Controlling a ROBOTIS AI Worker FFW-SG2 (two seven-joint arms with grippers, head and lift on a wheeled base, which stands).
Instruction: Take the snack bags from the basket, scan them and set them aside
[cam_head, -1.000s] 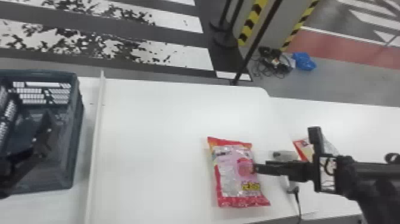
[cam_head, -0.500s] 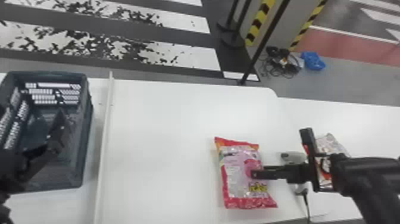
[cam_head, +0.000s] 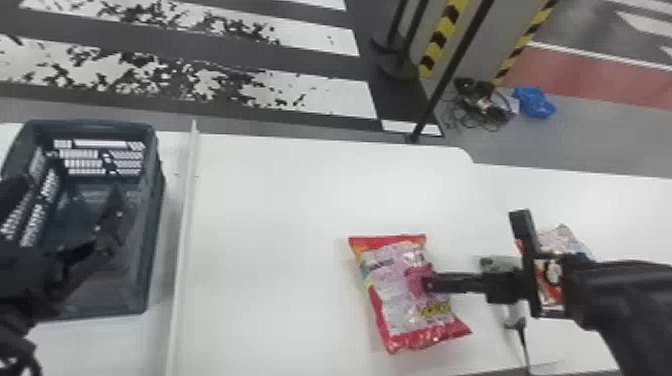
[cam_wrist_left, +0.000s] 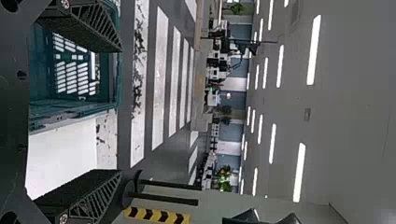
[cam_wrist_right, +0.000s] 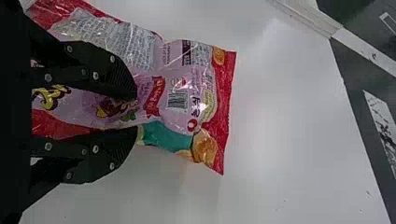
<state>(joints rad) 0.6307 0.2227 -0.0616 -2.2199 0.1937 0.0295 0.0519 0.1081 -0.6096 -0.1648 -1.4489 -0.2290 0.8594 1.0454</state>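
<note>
Snack bags come to two in the head view. The first, a pink and red snack bag (cam_head: 395, 305), is over the near half of the desk (cam_head: 280, 240), well apart from its far edge and turned at a slant. The right tool (cam_head: 427, 285) has it, the fingers set to a narrow gap with part of the bag between them (its barcode is in plain sight in the right wrist view). The second snack bag (cam_head: 562, 240) lies to the right, past the desk's rounded far corner and partly behind the right arm. One scanner (cam_head: 500, 263) with a cable lies between the two, near the right tool. There is one basket (cam_head: 156, 220), dark and slatted, at the desk's left end, with a single white strip (cam_head: 184, 225) running beside it from the far edge towards the near edge. The left tool (cam_head: 70, 190) is above the basket, its fingers wide apart and empty.

Compared with half a second ago, the pink and red snack bag has turned: its far end has swung left, its near end a little right. The second one stays where it was (so does the basket).
</note>
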